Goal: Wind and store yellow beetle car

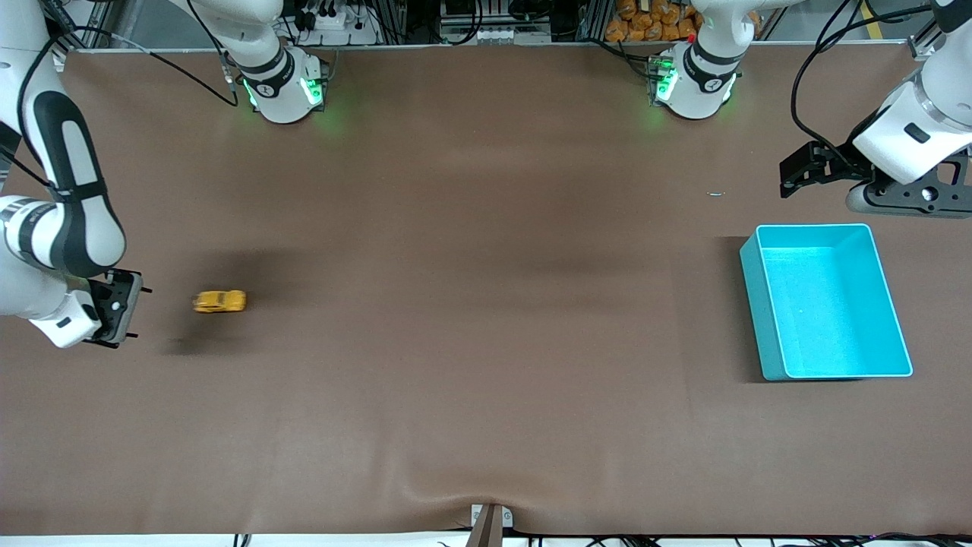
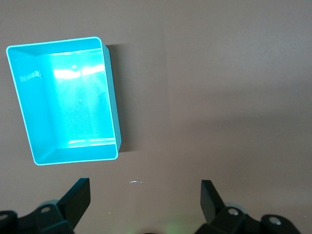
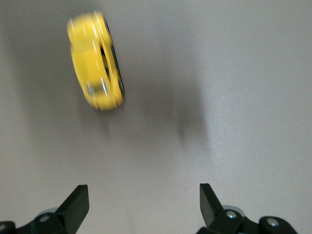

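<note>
The yellow beetle car stands free on the brown table near the right arm's end, blurred as if rolling; it also shows in the right wrist view. My right gripper sits beside the car, a short way off toward the table's end, open and empty. The turquoise bin lies empty at the left arm's end, also seen from the left wrist. My left gripper waits above the table near the bin, open with nothing between its fingers.
A tiny pale fleck lies on the table between the bin and the left arm's base. The arm bases stand at the table's back edge. A small bracket sits at the front edge.
</note>
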